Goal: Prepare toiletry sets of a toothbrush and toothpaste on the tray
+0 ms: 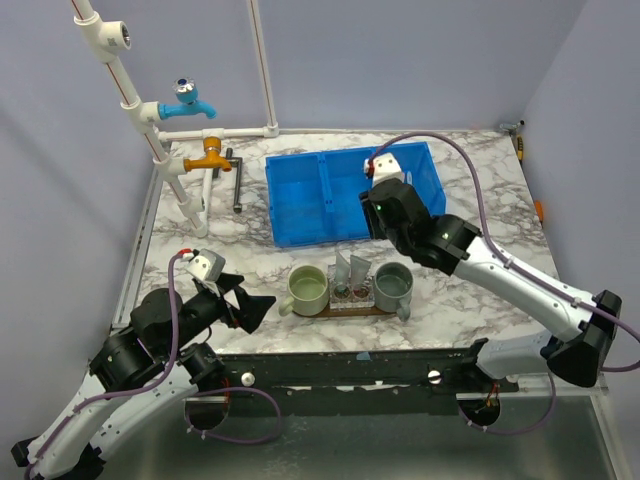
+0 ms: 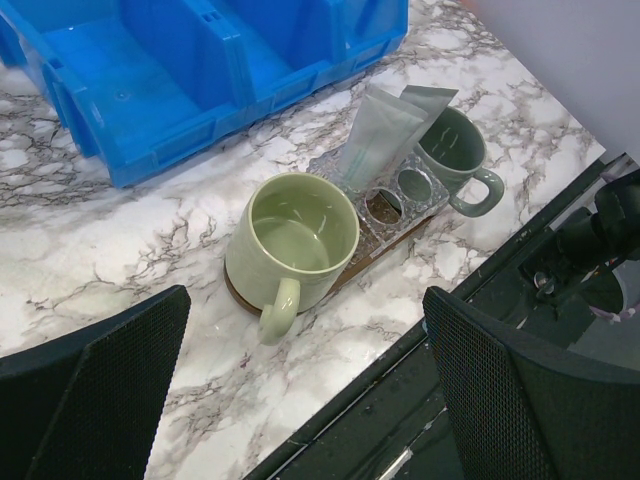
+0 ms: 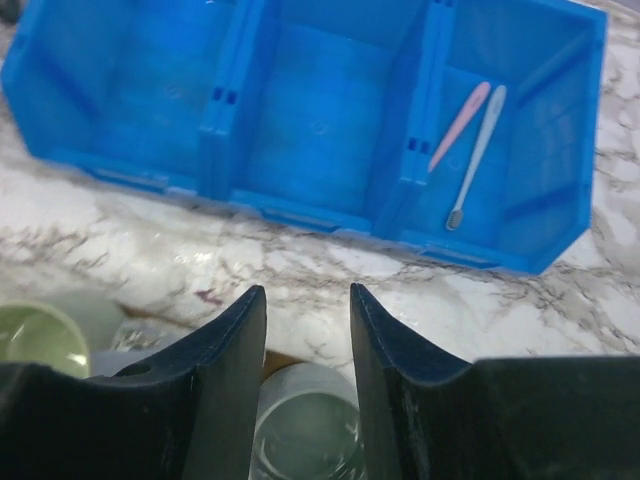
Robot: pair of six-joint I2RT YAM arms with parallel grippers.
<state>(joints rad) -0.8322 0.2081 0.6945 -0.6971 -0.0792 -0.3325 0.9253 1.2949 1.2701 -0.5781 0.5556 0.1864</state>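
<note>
Two whitish-grey toothpaste tubes (image 2: 378, 128) stand in a clear holder (image 2: 397, 196) on the dark-brown tray (image 1: 345, 311), between a green cup (image 2: 292, 235) and a grey cup (image 2: 450, 150). A pink toothbrush (image 3: 460, 124) and a light-blue toothbrush (image 3: 478, 150) lie side by side in the right compartment of the blue bin (image 3: 320, 130). My right gripper (image 3: 307, 290) is open and holds nothing. It hangs behind the grey cup (image 3: 305, 430) and points at the bin. At the table's near-left edge my left gripper (image 2: 305, 295) is wide open and holds nothing, short of the green cup.
White pipes with a blue tap (image 1: 190, 100) and an orange tap (image 1: 210, 155) stand at the back left, with a metal tool (image 1: 237, 180) lying beside them. In the top view my right arm (image 1: 440, 240) covers the bin's right compartment.
</note>
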